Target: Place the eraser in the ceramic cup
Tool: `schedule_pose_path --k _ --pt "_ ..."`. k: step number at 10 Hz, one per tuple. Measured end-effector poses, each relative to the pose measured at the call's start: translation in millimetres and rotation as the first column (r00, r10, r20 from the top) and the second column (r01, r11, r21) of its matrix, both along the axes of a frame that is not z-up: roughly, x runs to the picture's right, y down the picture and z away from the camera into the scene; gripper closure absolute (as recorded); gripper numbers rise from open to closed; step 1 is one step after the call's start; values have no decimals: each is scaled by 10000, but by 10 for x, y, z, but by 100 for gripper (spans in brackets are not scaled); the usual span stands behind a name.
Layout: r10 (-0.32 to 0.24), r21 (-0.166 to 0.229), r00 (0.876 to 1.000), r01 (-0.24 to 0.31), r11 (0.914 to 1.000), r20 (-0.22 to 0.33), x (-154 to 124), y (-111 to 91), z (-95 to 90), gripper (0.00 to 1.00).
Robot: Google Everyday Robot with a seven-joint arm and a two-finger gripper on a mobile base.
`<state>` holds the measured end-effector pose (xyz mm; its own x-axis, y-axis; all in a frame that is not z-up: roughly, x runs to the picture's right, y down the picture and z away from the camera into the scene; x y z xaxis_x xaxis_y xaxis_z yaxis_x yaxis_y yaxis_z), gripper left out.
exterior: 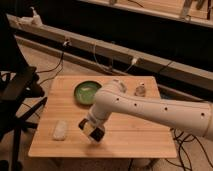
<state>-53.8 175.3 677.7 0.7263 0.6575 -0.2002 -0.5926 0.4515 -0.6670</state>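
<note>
My gripper (91, 129) hangs at the end of the white arm (150, 107), low over the front middle of the wooden table (125, 140). It sits right at the pale ceramic cup (97, 135), which is mostly covered by it; only a bit of the cup's side shows. I cannot make out an eraser in the gripper. A whitish oblong block (60, 130) lies flat on the table to the left of the gripper, apart from it.
A green bowl (87, 92) stands at the back left of the table. A small pale object (140, 90) sits at the back right. A black office chair (20, 95) stands off the table's left edge. Cables and a rail run behind.
</note>
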Motion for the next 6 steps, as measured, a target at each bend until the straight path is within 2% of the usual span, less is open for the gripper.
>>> schedule_pose_path --k 1,2,5,6 --pt "43 30 9999 -43 10000 -114 53 -44 14 21" --pt "54 67 9999 -53 10000 -159 63 -87 24 20" --pt "120 128 9996 -117 9998 -267 103 -167 46 20" --pt "86 94 9997 -84 9999 -231 100 -173 50 23"
